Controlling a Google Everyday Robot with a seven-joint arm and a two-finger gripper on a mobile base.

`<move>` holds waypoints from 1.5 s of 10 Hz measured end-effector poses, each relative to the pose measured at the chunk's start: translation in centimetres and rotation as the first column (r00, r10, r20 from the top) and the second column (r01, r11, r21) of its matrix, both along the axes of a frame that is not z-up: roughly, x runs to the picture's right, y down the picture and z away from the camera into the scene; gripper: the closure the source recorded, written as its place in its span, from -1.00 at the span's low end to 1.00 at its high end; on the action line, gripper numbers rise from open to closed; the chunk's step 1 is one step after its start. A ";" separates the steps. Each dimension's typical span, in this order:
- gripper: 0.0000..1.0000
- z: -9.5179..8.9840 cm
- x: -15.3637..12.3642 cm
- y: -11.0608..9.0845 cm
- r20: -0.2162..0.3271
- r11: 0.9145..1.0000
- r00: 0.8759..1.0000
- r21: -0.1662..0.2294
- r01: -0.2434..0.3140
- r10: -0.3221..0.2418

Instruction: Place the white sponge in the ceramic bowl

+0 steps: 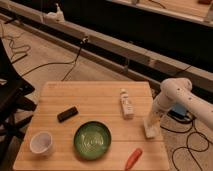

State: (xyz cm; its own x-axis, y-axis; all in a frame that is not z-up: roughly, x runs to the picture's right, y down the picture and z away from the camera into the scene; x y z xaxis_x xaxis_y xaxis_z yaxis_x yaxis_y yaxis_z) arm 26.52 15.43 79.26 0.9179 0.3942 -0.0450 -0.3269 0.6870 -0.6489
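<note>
The white sponge (151,131) is above the right edge of the wooden table (97,95). My gripper (152,123) comes straight down on it from the white arm at the right and is shut on the sponge, which is lifted off the tabletop. The ceramic bowl (92,140), glossy green with a pale swirl inside, stands near the table's front edge, well to the left of the sponge and gripper. Nothing lies in the bowl.
A white labelled bottle (127,104) lies just left of the gripper. A small black block (67,114) and a white cup (41,143) are on the left. An orange carrot-like piece (133,158) lies at the front. A black chair (10,100) stands left; cables cross the floor.
</note>
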 end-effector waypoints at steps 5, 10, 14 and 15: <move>1.00 -5.6 -7.8 -3.2 0.266 0.999 0.964 0.039 0.000 -0.010; 1.00 -6.4 -19.5 -1.2 0.452 0.997 0.892 -0.061 0.046 -0.014; 1.00 -3.9 -27.2 0.7 0.464 0.983 0.886 -0.156 0.095 -0.012; 1.00 -3.7 -27.7 0.8 0.463 0.982 0.886 -0.160 0.100 -0.015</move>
State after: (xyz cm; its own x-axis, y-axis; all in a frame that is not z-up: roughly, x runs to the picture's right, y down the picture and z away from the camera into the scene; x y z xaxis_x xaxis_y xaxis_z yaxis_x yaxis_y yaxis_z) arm -1.18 16.19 75.56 0.8731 0.3653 0.3228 0.0724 0.5576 -0.8270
